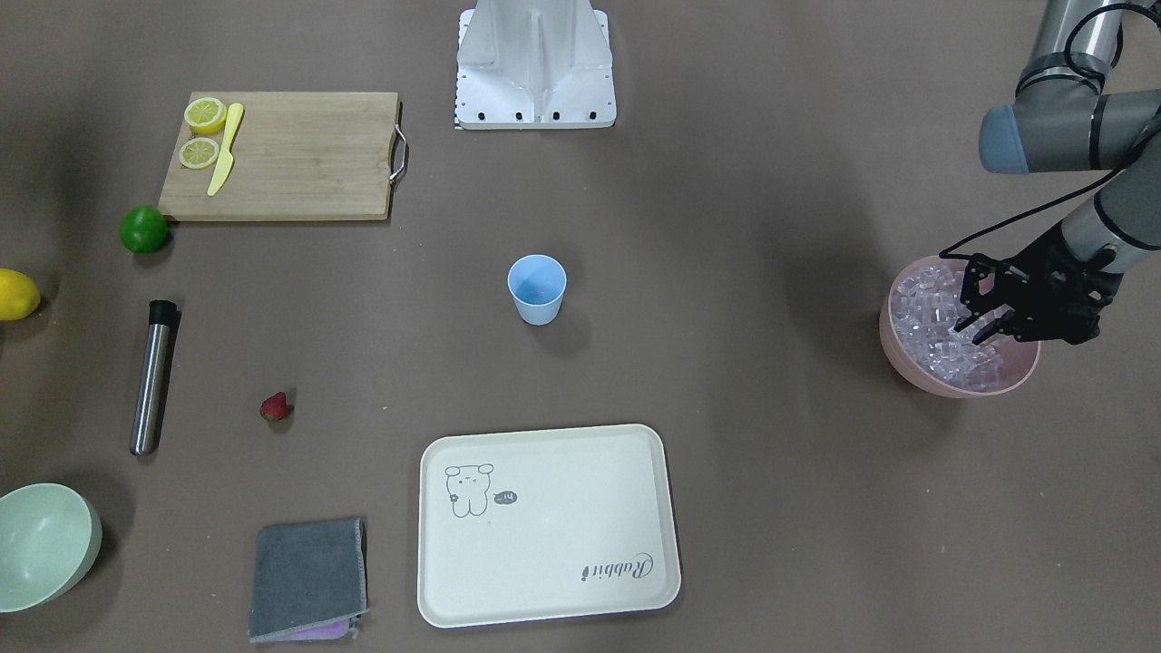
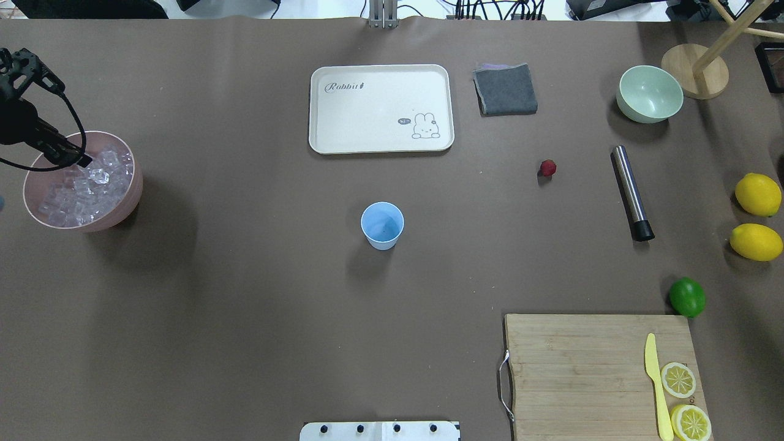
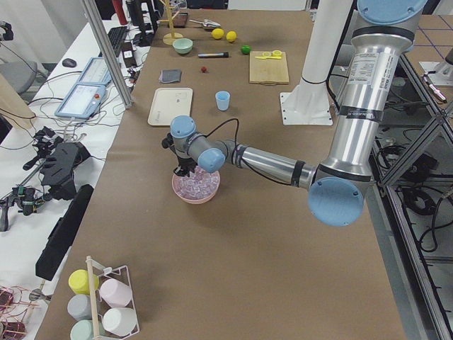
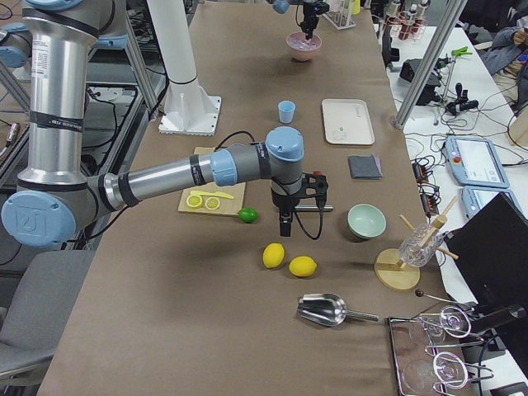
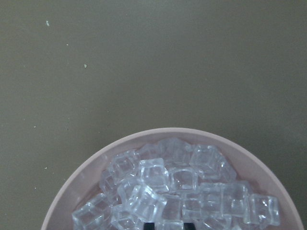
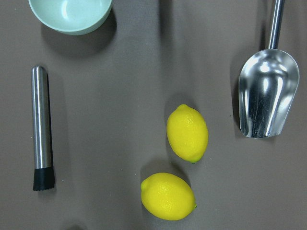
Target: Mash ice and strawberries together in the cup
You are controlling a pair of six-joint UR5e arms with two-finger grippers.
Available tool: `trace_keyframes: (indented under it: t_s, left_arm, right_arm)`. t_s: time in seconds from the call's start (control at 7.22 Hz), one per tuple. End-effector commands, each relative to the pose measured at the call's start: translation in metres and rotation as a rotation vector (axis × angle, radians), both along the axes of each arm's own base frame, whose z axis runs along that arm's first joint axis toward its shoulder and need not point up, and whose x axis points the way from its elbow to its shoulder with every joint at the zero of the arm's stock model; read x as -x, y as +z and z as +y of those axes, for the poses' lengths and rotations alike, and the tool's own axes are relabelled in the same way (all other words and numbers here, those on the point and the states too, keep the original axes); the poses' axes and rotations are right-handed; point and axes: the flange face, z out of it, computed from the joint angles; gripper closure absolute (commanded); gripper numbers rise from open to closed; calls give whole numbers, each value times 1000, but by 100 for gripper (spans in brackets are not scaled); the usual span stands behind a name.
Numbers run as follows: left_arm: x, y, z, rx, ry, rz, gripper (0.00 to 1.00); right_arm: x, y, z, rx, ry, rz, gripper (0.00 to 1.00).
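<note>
Ice cubes (image 5: 158, 191) lie closest under my left wrist camera, heaped in a pink bowl (image 5: 81, 182). My left claw (image 1: 975, 334) is just above this heap. Its two fingertips (image 5: 149, 226) show at the lower edge of the wrist view, close to each other, with one cube between them. So the claw is pinching a cube, as far as I can see. The bowl stands at the table's end on my left side.

Well apart from it, in the middle of the table, the light blue cup (image 1: 537, 288) stands upright. Beyond the cup from my base lies a cream tray (image 1: 562, 508), and beside it a folded grey cloth (image 1: 308, 576). The strawberry (image 1: 276, 406) lies on the bare table on my right side, between the tray and a metal stick (image 1: 152, 376) with a black tip; it touches neither. A pale green bowl (image 1: 41, 544) stands near the far corner. Near my base a wooden board (image 1: 299, 154) carries two lemon halves (image 1: 205, 115) and a yellow knife (image 1: 225, 150). A lime (image 1: 144, 229) sits just beside the board's corner.

My right claw (image 4: 284, 224) hangs above the table near the stick. It is spread open. Its camera looks down on two whole lemons (image 6: 187, 132) and a metal scoop (image 6: 267, 93).
</note>
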Motion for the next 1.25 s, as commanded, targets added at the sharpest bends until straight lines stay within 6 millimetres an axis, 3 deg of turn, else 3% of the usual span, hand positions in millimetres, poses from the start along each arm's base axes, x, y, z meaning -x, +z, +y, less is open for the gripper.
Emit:
trace_keyframes:
  t_s: [0.0, 0.14, 0.28, 0.42, 0.55, 0.69, 0.83, 0.97, 1.11]
  left_arm:
    - [5, -31, -11, -16, -6, 51, 100]
    - [-5, -66, -23, -2, -40, 85, 100]
    - [-29, -95, -27, 37, -62, 122, 100]
    - [-51, -121, -23, 14, -42, 151, 100]
    - [-93, -143, -11, 76, -28, 177, 100]
    - [-125, -179, -5, 130, -33, 215, 100]
    - [-141, -207, 2, 170, -50, 266, 100]
    - [-159, -215, 16, 208, -54, 306, 100]
    - [-191, -240, 32, 236, -73, 356, 100]
  right_arm:
    - [0, 1, -1, 1, 0, 0, 0]
    - [0, 1, -1, 1, 0, 0, 0]
    - [0, -1, 0, -1, 0, -2, 0]
    - [1, -3, -4, -7, -2, -2, 0]
    - [1, -3, -5, -8, -2, -3, 0]
    - [1, -4, -5, -9, -1, -4, 0]
    - [1, -3, -5, -8, -2, -4, 0]
    - [1, -3, -5, -7, -1, -6, 0]
    - [1, -4, -4, -7, -1, -7, 0]
